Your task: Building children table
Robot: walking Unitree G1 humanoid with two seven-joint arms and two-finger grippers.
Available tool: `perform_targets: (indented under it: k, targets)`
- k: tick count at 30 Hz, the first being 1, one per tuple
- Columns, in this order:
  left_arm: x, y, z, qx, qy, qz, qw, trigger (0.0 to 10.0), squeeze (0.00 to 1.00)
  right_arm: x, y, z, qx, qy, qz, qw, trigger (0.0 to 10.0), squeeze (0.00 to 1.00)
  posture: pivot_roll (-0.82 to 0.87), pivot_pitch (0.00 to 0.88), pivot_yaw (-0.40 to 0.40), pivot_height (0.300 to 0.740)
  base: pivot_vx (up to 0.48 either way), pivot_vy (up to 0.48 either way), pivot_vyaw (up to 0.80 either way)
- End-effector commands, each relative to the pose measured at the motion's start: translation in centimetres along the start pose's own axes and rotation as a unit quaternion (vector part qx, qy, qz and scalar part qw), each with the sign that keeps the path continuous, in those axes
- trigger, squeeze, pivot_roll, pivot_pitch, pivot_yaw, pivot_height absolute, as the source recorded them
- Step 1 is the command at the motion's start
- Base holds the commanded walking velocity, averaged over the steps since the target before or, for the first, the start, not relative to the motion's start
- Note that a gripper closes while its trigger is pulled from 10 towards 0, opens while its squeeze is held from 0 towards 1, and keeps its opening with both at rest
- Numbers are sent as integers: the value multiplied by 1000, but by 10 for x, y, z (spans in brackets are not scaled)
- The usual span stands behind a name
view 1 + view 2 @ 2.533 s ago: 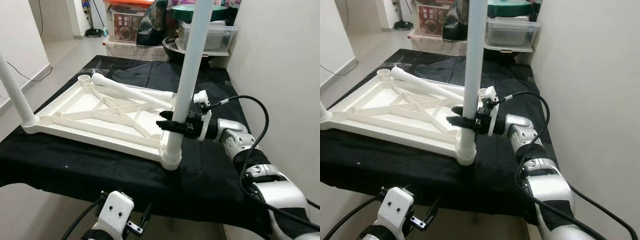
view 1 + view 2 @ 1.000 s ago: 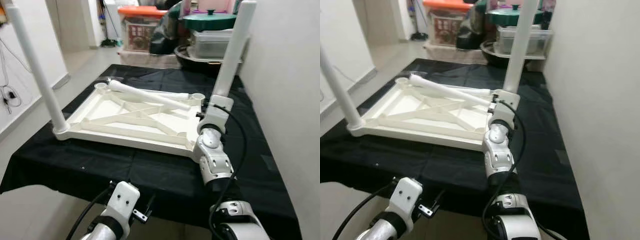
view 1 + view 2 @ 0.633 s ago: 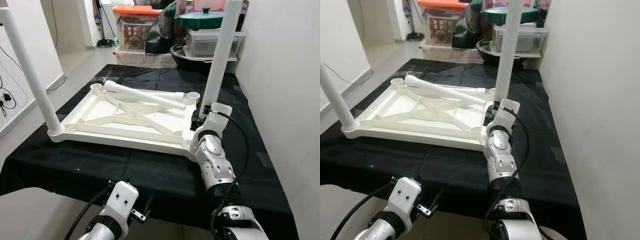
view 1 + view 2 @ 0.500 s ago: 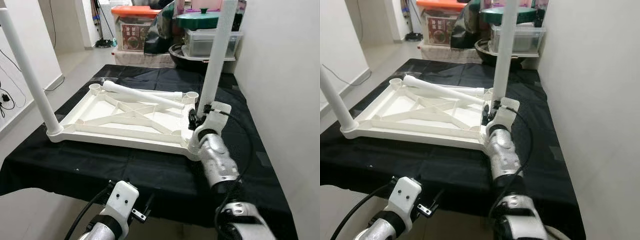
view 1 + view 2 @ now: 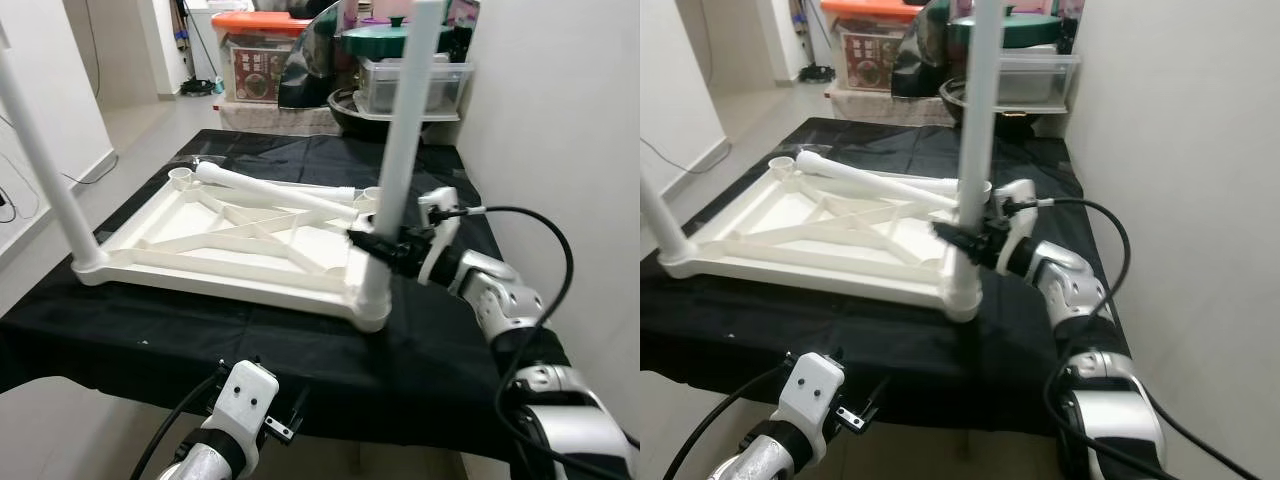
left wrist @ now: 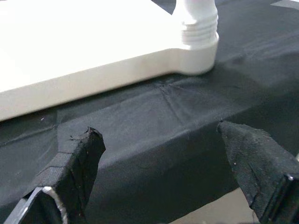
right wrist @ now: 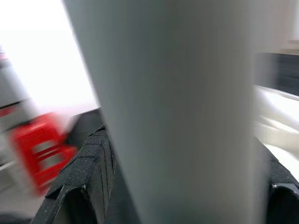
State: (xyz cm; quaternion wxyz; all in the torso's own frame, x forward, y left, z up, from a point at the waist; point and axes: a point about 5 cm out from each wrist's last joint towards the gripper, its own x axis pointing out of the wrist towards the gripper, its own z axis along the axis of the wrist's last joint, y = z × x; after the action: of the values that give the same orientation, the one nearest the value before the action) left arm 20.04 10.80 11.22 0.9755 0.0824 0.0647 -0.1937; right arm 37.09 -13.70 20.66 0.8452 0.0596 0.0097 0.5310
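An upturned white table top (image 5: 190, 235) lies on a black-clothed table (image 5: 440, 340). One white leg (image 5: 398, 140) stands upright in its near right corner socket. My right gripper (image 5: 358, 240) reaches in from the right and is open around this leg low down; in the right wrist view the leg (image 7: 173, 107) sits between both fingers (image 7: 88, 172). A second leg (image 5: 45, 160) stands in the near left corner. A loose leg (image 5: 270, 192) lies across the far side of the top. My left gripper (image 6: 156, 130) is held open at the table's near edge.
Sockets stand at the far left (image 5: 180, 177) and far right (image 5: 372, 192) corners. Beyond the table are storage boxes (image 5: 262, 60) and a green-lidded pot (image 5: 385, 40). A wall (image 5: 560, 130) runs close along the right. Open floor (image 5: 130, 120) lies to the left.
The camera view has shifted. My right forearm has swung from in front of the corner out to the right, with the gripper still at the lower part of the upright leg.
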Motion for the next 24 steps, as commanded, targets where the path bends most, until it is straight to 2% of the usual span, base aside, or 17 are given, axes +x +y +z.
perform_targets:
  k: [1,5,6,8,10,11,14,15,16,17,18,19,20,21,22,23,24]
  targets:
    - [-2,-1,1,-6,-9,-1,1000,10000,0,15,11,-6,-7,27,65,998,10000,0,155,0,-67,740,0,0,0]
    - [-6,-2,9,-22,-46,-2,999,10000,0,24,14,-12,-27,59,89,994,10000,0,154,0,-65,740,0,0,0]
    - [-7,-2,12,-25,-58,1,998,10000,0,26,14,-15,-32,65,80,994,0,0,154,0,-67,740,0,0,0]
    - [-7,-2,12,-25,-58,1,998,10000,0,26,14,-15,-32,65,80,994,0,0,154,0,-67,740,0,0,0]
    - [-8,-3,15,-27,-72,1,997,10000,0,27,9,-21,-42,68,27,996,0,0,151,0,-70,740,0,0,0]
    - [-8,-3,15,-27,-72,1,997,10000,0,27,9,-21,-42,68,27,996,0,0,151,0,-70,740,0,0,0]
    - [-8,-5,15,-29,-73,0,997,10000,0,22,-2,-29,-44,60,-90,993,0,0,143,0,-67,740,0,0,0]
    - [-8,-5,15,-29,-73,0,997,10000,0,22,-2,-29,-44,60,-90,993,0,0,143,0,-67,740,0,0,0]
    - [-8,-5,15,-29,-72,0,997,10000,0,18,-7,-32,-35,59,-137,988,0,0,143,0,-67,740,0,0,0]
    - [-8,-5,14,-30,-70,0,997,10000,0,13,-13,-34,-26,51,-210,976,0,0,141,0,-67,740,0,0,0]
    - [-8,-5,14,-30,-70,0,997,10000,0,13,-13,-34,-26,51,-210,976,0,0,141,0,-67,740,0,0,0]
    - [-7,-4,13,-31,-68,1,997,10000,0,4,-21,-38,-19,46,-303,952,0,0,129,0,-58,740,0,0,0]
    - [-7,-4,13,-31,-68,1,997,10000,0,4,-21,-38,-19,46,-303,952,0,0,129,0,-58,740,0,0,0]
    - [-7,-3,12,-31,-67,1,997,10000,0,-3,-25,-40,-13,45,-362,931,0,0,129,0,-58,740,0,0,0]
    - [-7,-3,12,-31,-67,1,997,10000,0,-3,-25,-40,-13,45,-362,931,0,0,129,0,-58,740,0,0,0]
    - [-6,-3,11,-32,-67,1,997,10000,0,-13,-28,-44,0,33,-454,890,0,0,116,0,-49,740,0,0,0]
    - [-6,-3,11,-32,-67,1,997,10000,0,-13,-28,-44,0,33,-454,890,0,0,116,0,-49,740,0,0,0]
